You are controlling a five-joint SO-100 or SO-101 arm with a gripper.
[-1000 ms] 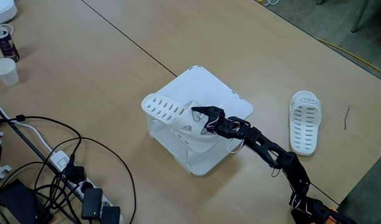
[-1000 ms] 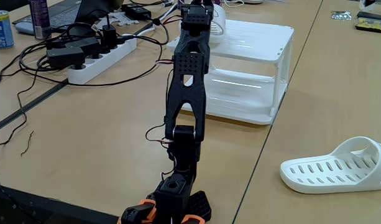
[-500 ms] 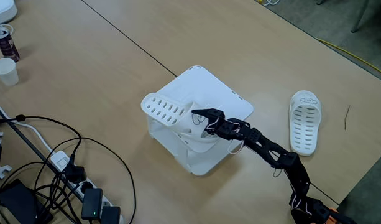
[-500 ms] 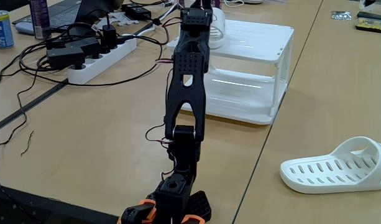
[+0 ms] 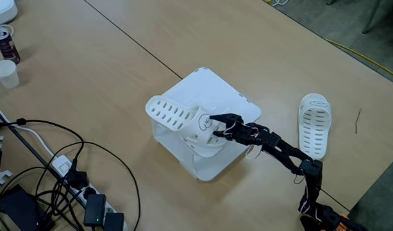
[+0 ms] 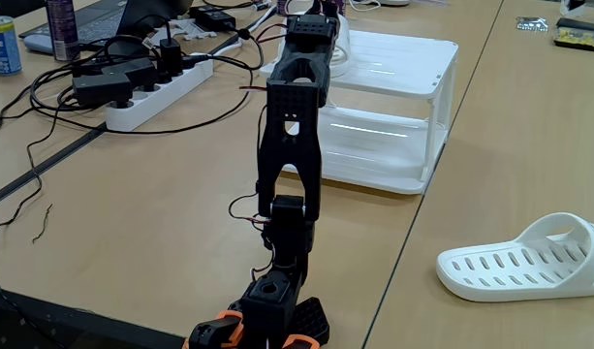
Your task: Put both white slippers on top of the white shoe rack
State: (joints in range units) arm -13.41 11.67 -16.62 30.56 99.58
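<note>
One white slipper [image 5: 174,115] lies on top of the white shoe rack [image 5: 212,90], its heel end sticking out over the rack's left edge in this fixed view. My gripper [image 5: 212,126] sits at the slipper's strap, jaws slightly parted, and the strap's dark mark shows just left of the fingertips. The other white slipper [image 5: 315,125] lies on the table to the right of the rack, apart from it. In a fixed view from behind the arm, this slipper [image 6: 529,260] is at the lower right, and the rack [image 6: 403,73] stands behind the upright arm, which hides the gripper.
A power strip [image 5: 93,208] with tangled black cables fills the lower left. A paper cup [image 5: 5,72] and a can [image 5: 4,42] stand at the far left. The table's edge runs along the upper right, with floor beyond it.
My gripper has drawn back a little to the right, off the strap, uncovering its dark mark. The arm's elbow has moved to the right. The slipper on the rack stayed put.
</note>
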